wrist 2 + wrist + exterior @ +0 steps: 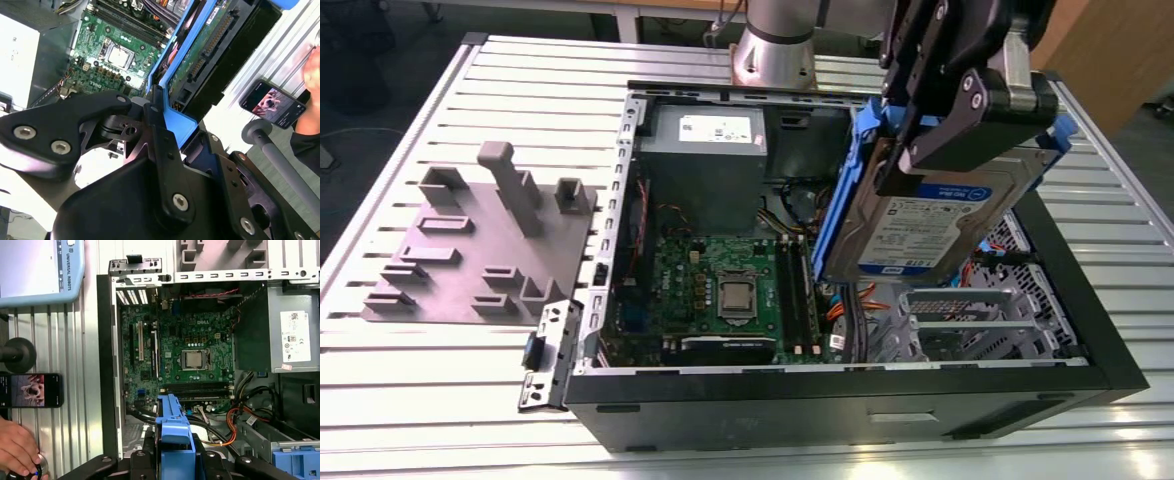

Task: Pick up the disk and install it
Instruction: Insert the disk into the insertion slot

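Black gripper (923, 160): jaws closed tight on the bright blue plastic bracket (175, 120) of the disk (921, 235), the flat silver-grey hard drive with a white-and-blue label. Nothing else in the grip. Disk hangs on edge, tilted, in the air over the open black computer case (854, 400), toward the exterior view's right. It sits above the grey metal drive cage (967, 312) and clear of it. Risks as I read them: 1) Hold looks to be on the plastic frame near one end, not on the metal body, so the bracket can flex. The drive could pivot or slip out if it bumps anything. 2) Tilt doesn't look matched to the cage. Going down like that, I'd expect a corner to catch the cage rim and jam. 3) Orange cables (861, 298) lie just beside the cage, between it and the green motherboard (694, 270). They could get pinched or dragged under the bracket. 4) A drop from here lands on the cage or the board, both bad. 5) A person's hand (17, 447) rests on the slatted aluminium table (80, 390) near a black phone (32, 390), beside the case wall. It's well apart from the gripper, but probably inside the arm's reach.
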{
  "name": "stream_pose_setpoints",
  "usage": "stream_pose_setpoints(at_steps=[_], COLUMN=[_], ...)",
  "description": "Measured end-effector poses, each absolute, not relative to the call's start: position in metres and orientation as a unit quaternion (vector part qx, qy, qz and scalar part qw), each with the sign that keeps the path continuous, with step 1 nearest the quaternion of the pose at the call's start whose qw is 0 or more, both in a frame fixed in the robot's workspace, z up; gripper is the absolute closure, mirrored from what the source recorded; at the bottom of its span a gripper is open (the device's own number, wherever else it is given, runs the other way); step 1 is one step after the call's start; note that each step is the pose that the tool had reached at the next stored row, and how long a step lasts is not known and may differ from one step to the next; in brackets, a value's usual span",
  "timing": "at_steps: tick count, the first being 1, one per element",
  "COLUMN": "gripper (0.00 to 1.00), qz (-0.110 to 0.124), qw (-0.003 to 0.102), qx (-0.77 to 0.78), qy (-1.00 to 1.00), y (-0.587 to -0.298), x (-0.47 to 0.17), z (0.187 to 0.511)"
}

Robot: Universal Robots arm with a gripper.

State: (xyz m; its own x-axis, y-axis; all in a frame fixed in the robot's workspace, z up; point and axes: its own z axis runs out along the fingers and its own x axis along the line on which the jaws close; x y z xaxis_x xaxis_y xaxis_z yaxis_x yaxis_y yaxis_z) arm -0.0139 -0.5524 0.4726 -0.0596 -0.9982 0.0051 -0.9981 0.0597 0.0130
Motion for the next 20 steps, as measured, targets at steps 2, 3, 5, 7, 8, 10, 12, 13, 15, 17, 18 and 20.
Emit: stream_pose_setpoints(at_steps=[2,3,5,7,8,10,12,13,15,17,18,20], gripper=[0.64,0.64,0.64,0.64,0.64,0.64,0.64,0.64,0.64,0.64,0.64,0.64], qz=[-0.003,-0.003,-0.003,-0.003,-0.003,-0.003,-0.003,-0.003,-0.003,-0.003,-0.003,-0.003], qw=[0.006,0.006,0.006,0.006,0.006,0.006,0.006,0.006,0.006,0.006,0.006,0.006], qx=[0.686,0.686,0.686,0.686,0.686,0.686,0.686,0.686,0.686,0.686,0.686,0.686], qy=[-0.728,-0.728,-0.728,-0.728,-0.728,-0.728,-0.728,-0.728,-0.728,-0.728,-0.728,-0.728], y=[-0.554,-0.555,-0.557,-0.559,-0.559,-0.560,-0.561,-0.561,-0.561,-0.561,-0.561,-0.562], x=[-0.013,-0.013,-0.012,-0.011,-0.009,-0.005,-0.001,0.001,0.005,0.008,0.010,0.014], z=[0.472,0.472,0.471,0.471,0.471,0.470,0.469,0.468,0.467,0.466,0.466,0.464])
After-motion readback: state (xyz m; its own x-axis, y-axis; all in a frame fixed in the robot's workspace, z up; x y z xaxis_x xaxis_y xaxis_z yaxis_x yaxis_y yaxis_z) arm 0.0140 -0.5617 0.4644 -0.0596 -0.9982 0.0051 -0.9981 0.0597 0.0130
